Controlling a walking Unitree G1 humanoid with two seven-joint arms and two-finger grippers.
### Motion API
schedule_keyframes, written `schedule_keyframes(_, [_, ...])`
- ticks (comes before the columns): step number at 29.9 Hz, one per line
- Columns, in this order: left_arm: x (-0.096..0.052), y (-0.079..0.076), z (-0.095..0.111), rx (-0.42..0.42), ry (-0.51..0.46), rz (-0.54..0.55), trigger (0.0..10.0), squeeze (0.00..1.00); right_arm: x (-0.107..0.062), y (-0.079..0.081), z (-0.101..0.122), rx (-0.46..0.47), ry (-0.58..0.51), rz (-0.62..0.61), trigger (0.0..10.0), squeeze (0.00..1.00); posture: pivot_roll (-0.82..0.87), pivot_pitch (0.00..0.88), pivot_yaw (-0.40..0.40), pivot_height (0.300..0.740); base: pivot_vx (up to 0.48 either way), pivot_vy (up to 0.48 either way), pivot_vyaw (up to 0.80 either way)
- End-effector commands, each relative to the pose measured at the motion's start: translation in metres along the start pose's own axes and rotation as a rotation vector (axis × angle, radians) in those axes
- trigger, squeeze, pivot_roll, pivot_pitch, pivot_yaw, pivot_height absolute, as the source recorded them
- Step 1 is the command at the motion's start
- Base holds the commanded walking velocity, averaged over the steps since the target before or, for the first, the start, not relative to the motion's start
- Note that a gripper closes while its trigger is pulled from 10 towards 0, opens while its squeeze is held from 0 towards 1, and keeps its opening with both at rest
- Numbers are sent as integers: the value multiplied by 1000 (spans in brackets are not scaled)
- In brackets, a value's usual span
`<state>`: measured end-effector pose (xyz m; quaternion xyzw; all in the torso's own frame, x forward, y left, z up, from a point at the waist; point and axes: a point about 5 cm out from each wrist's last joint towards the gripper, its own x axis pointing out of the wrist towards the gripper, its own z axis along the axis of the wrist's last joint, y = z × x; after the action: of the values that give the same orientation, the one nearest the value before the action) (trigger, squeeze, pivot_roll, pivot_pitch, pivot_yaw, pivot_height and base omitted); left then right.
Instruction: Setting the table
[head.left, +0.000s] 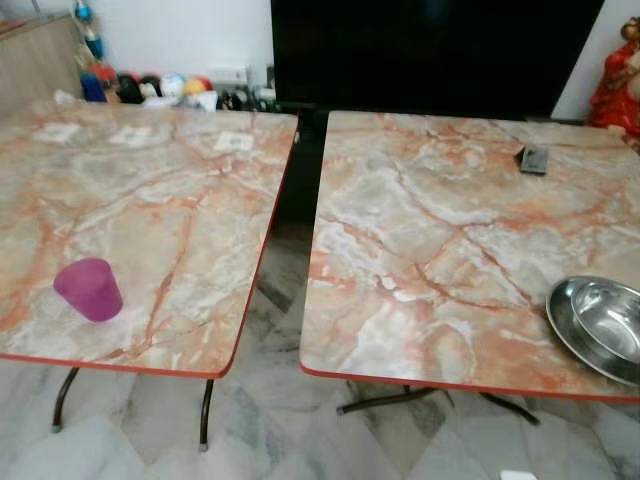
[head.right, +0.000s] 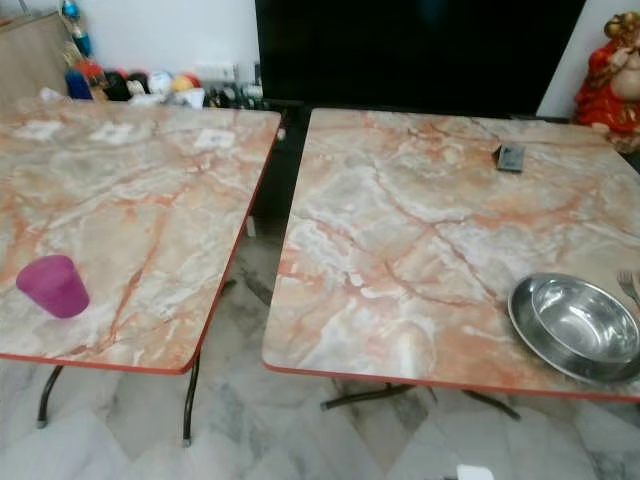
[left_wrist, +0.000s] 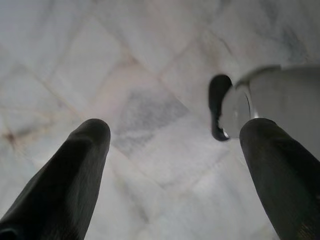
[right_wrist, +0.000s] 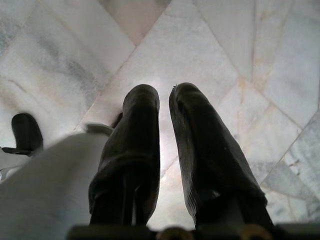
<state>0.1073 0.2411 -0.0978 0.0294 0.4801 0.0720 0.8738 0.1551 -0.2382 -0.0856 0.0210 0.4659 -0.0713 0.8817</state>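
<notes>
Tables set apart, grippers low over the floor

Tables first: left table (head.left: 150, 200) and right table (head.left: 450, 250), both marbled pink and grey with red edging, side by side with a gap between, well above and ahead of both grippers. Floor (head.left: 270, 430) of pale marble tile beneath, directly under each gripper. Dark screen (head.left: 430, 50) behind the far edges. Red figurine (head.left: 620, 70) at the far right corner. Clutter of small coloured objects (head.left: 150, 88) beyond the left table.

Steel bowl (head.right: 575, 325) near the middle of the front edge of the right table, on the right gripper's side. Fork (head.right: 628, 285) just beside its far rim, mostly cut off. Purple cup (head.left: 90, 288) upright near the front edge of the left table, on the left gripper's side. Small dark object (head.left: 534, 159) toward the back of the right table.

Left gripper (left_wrist: 175, 135) pointed down at the tiles, fingers spread wide apart, nothing between. Right gripper (right_wrist: 164, 100) likewise aimed at the floor, fingers nearly together, holding nothing.
</notes>
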Motion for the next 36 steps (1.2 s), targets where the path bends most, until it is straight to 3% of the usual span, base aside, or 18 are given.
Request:
schedule_keyframes(1, [-1, -4, -5, -20, 23, -6, 10000, 0, -2, -6, -3, 4, 9, -15, 10000, 0, 38, 94, -24, 740, 0, 341, 0])
schedule_keyframes(36, [1, -8, -1, -13, 26, -7, 10000, 0, -2, -6, -4, 5, 13, -7, 10000, 0, 44, 102, -22, 740, 0, 320, 0])
